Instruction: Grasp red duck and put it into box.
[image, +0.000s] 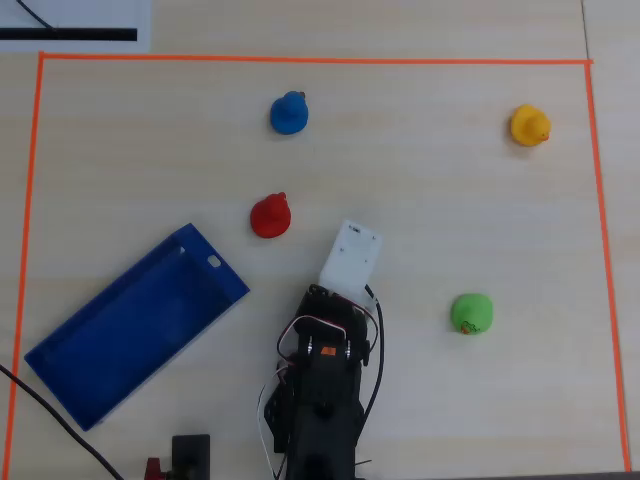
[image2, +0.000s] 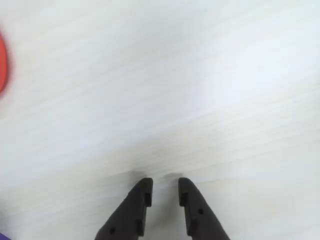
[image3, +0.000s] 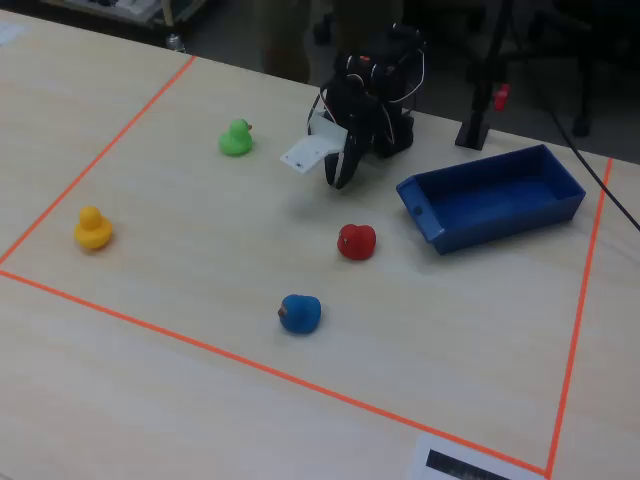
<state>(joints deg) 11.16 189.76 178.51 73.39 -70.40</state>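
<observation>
Table (image: 430, 210) first, since it's the biggest thing: pale wood-look surface with an orange tape border (image: 300, 60) marking out the work area. Loads of open room in the middle, so the arm has nothing to dodge on its way over.

Next down, the box (image: 120, 335), a long blue tray sitting at an angle near the bottom-left of the overhead view, with nothing inside it. Its near corner points toward the red duck (image: 270, 216), which sits well apart from that corner, up and to the right. In the fixed view the duck is just in front of the box's short end.

The arm is hunched at the bottom middle of the overhead view, and the gripper (image2: 163, 192) hangs low over bare table with the jaws spread only a small gap, nothing between them. The duck only shows as a red sliver at the far left edge of the wrist view, so I'd say the step now is swinging left to centre it, then opening wider before dropping down, because that gap looks too narrow for the body.

Blue duck (image: 289, 112), yellow duck (image: 529, 125) and green duck (image: 471, 313) are all well clear of that path.
</observation>
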